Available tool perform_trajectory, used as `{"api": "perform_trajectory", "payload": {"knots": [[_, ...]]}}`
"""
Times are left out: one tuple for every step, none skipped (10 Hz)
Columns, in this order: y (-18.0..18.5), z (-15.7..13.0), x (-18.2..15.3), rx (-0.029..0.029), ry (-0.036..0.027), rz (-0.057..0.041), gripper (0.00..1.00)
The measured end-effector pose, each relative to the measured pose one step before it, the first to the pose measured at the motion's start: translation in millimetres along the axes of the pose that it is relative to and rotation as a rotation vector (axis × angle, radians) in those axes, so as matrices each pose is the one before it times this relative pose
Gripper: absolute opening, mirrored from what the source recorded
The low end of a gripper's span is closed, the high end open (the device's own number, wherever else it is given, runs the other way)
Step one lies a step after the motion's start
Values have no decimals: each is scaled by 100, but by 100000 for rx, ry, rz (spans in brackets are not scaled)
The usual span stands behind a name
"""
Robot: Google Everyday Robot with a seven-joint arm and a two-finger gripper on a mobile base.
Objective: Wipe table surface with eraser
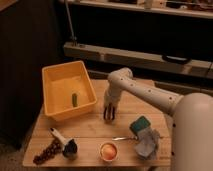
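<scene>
The gripper (109, 114) points down onto the middle of the desk (95, 131), just beside the yellow bin (60, 85) at the far left corner. It is shut, and the eraser cannot be made out beneath it.

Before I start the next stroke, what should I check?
1. Gripper low over the table, right of the bin: ok.
2. Eraser in the gripper: cannot tell; a green block lies by the cloth.
3. Contact with the table: cannot tell.
4. Room to stroke toward the bin: not ok, its wall is close.
5. Room to stroke toward the front edge: not ok, the spoon and bowl lie there.
</scene>
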Motion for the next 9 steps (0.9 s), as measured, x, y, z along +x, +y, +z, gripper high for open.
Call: {"api": "perform_trajectory", "payload": {"knots": [[1850,-67,-1298,-236,-622,2465,0],[1207,-101,-565,15,21,2564,0],[972,-203,-99,109,384,2650,0],[1551,-296,543,-252,833,3968,0],[1183,-185,1025,-684,639,3282,0],[713,-157,1166,-327,706,2622,0],[923,-341,2151,-704,1005,3105,0],[628,-314,2027,-838,548,1910,0],[128,-182,1891,-214,581,1347,0]]}}
